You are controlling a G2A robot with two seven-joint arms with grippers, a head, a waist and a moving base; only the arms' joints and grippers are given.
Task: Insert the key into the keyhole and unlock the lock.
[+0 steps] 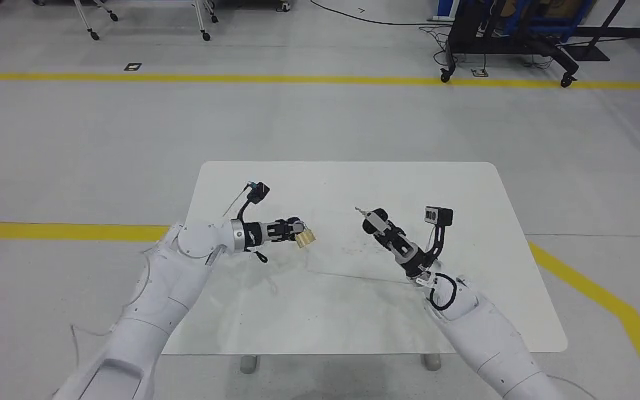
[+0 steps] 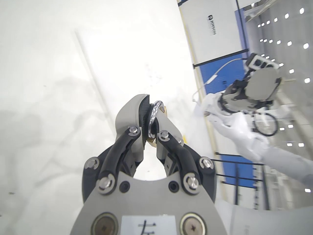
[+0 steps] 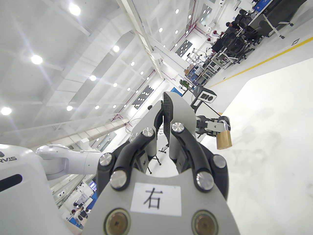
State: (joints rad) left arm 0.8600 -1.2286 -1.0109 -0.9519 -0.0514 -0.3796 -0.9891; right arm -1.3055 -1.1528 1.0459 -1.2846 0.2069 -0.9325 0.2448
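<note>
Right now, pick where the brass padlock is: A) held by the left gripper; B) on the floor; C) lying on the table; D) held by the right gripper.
A: the left gripper is shut on the brass padlock, which hangs above the white table.

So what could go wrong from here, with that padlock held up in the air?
The lock hangs from the left gripper by its shackle alone, so it may swing or twist when pushed. The key barely juts from the right gripper, apart from the lock, and could slip or miss.
</note>
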